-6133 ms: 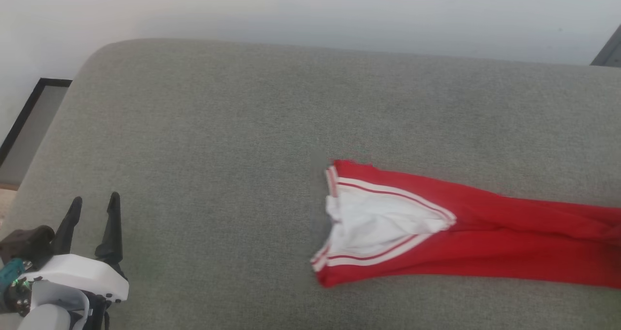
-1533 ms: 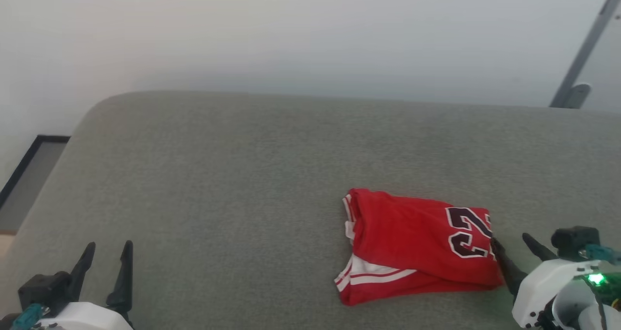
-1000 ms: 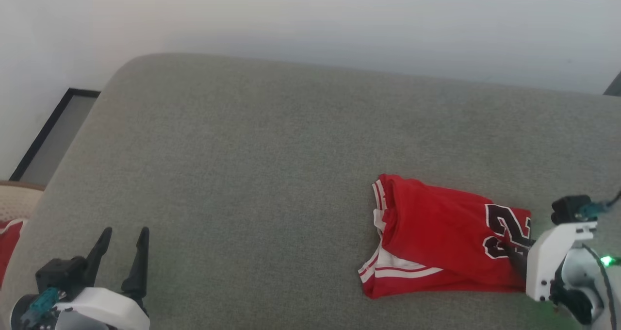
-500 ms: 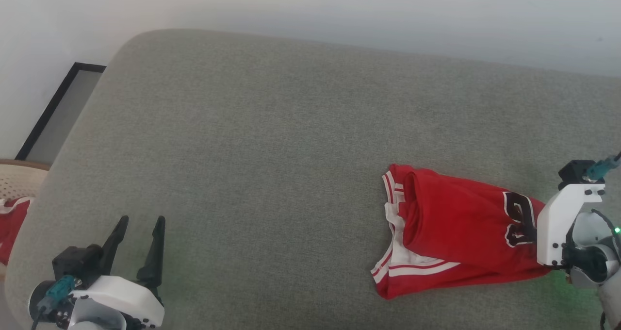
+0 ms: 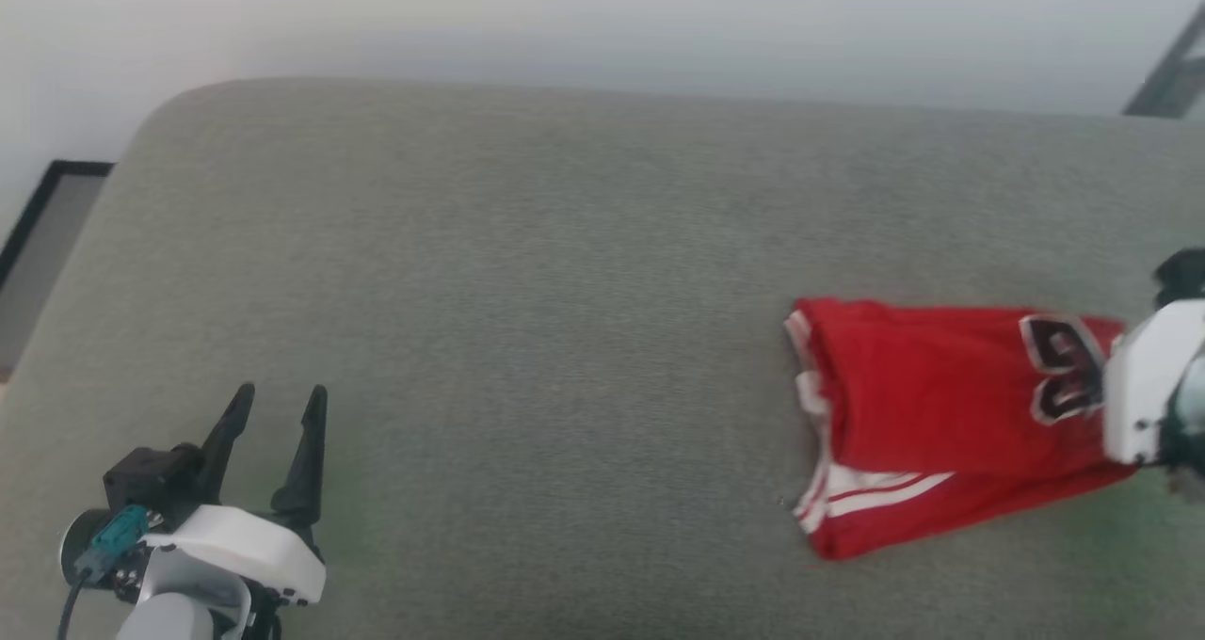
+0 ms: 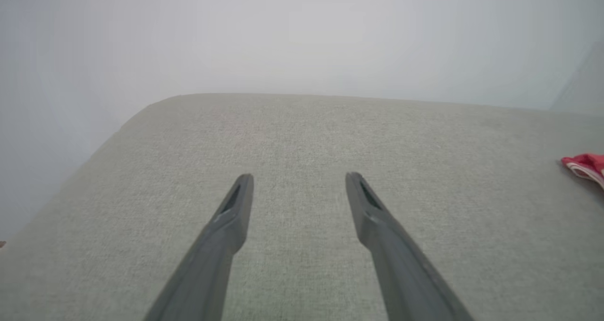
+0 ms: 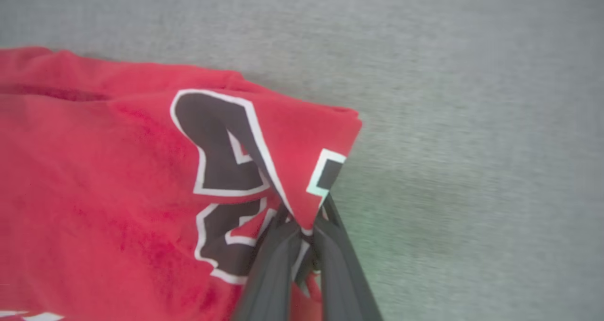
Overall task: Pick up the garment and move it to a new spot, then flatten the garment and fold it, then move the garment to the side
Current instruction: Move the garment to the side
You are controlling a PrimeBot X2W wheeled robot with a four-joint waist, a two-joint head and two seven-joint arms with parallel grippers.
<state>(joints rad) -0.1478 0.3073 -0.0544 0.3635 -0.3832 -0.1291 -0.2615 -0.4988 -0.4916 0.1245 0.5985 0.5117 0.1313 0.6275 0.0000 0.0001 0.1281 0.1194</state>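
Note:
The garment (image 5: 941, 414), a folded red jersey with white striped trim and black white-outlined digits, lies at the right of the grey cushion (image 5: 518, 292). In the right wrist view my right gripper (image 7: 304, 224) is shut on the garment (image 7: 118, 170), pinching its lifted edge beside the digits. The head view shows that gripper's white housing (image 5: 1144, 395) over the garment's right end, hiding the fingers. My left gripper (image 5: 281, 400) stands open at the lower left, far from the cloth. The left wrist view shows my left gripper (image 6: 299, 179) with nothing between its fingers and a red corner of the garment (image 6: 585, 165) at the right edge.
The cushion's rounded left end (image 5: 141, 151) drops off toward a black-framed panel (image 5: 38, 207) on the floor. A pale wall (image 5: 602, 19) runs behind the cushion, with a slanted grey bar (image 5: 1167, 75) at the top right.
My right gripper has shut on the garment's right edge and drawn it rightward, lifting and stretching that end. The head camera has also shifted. The left gripper stays open.

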